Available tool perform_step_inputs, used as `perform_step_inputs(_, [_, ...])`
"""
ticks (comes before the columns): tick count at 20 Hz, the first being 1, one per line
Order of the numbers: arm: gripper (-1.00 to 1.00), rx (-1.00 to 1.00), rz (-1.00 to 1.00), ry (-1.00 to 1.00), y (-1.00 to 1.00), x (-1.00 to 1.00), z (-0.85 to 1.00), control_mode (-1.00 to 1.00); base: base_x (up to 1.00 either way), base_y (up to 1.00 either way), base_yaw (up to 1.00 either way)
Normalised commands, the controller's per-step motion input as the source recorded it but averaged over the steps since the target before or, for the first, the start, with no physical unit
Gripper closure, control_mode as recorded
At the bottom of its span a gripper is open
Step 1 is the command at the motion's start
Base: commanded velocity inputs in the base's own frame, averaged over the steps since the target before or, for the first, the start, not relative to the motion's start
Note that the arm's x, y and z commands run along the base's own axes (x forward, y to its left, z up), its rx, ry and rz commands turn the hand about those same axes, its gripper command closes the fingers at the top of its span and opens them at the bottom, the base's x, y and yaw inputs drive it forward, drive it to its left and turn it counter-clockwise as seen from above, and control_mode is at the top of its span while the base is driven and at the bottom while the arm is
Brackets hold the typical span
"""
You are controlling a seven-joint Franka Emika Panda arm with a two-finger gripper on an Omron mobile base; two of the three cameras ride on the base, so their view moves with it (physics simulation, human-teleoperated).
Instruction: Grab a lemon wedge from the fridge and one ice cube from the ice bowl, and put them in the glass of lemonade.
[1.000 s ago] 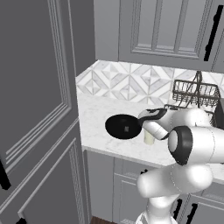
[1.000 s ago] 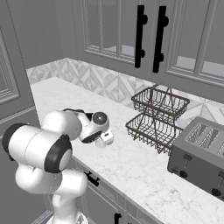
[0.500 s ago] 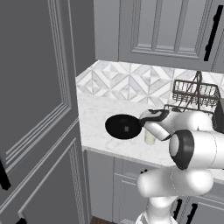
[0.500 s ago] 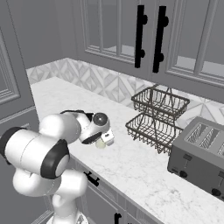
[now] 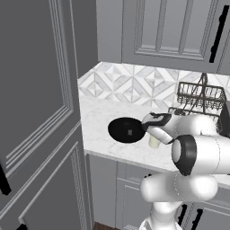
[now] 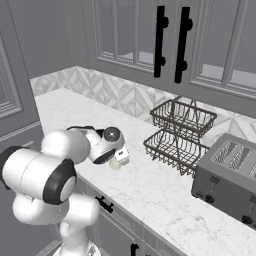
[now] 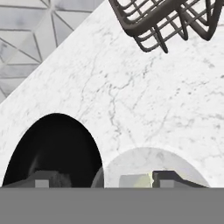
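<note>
No readable writing. Arm folded low, gripper (image 7: 99,180) spread wide, empty, above glass of lemonade (image 5: 154,141) beside ice bowl (image 5: 126,130).

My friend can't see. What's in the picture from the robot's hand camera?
Looking down at a white marble counter: a round shallow black bowl sits beside a small clear glass of pale yellow lemonade. The end effector hangs open above them, and a dark wire basket rack stands behind.

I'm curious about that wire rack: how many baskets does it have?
2: one upper basket and one lower basket stacked directly beneath it, standing on the counter between the robot's gripper and the toaster.
</note>
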Motion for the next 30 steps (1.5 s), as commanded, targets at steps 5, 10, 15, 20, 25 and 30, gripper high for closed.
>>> perform_step_inputs(5, [-1.0, 0.0, -0.07, 0.0, 0.04, 0.0, 0.1, -1.0, 0.0, 0.0, 0.0])
perform_step_inputs(10, [-1.0, 0.0, -0.02, -0.02, 0.0, -0.14, 0.67, -1.0, 0.0, 0.0, 0.0])
perform_step_inputs(15, [-1.0, 0.0, 0.0, -0.01, 0.0, -0.35, 0.74, -1.0, 0.0, 0.0, 0.0])
perform_step_inputs(20, [-1.0, 0.0, 0.04, 0.09, 0.03, -0.7, 0.61, -1.0, 0.0, 0.0, 0.0])
perform_step_inputs(25, [-1.0, -0.09, 0.25, 0.06, 0.5, -0.92, 0.16, -1.0, 0.0, 0.0, 0.0])
perform_step_inputs(30, [-1.0, -0.18, 0.32, 0.0, 0.6, -0.98, 0.21, -1.0, 0.0, 0.0, 0.0])
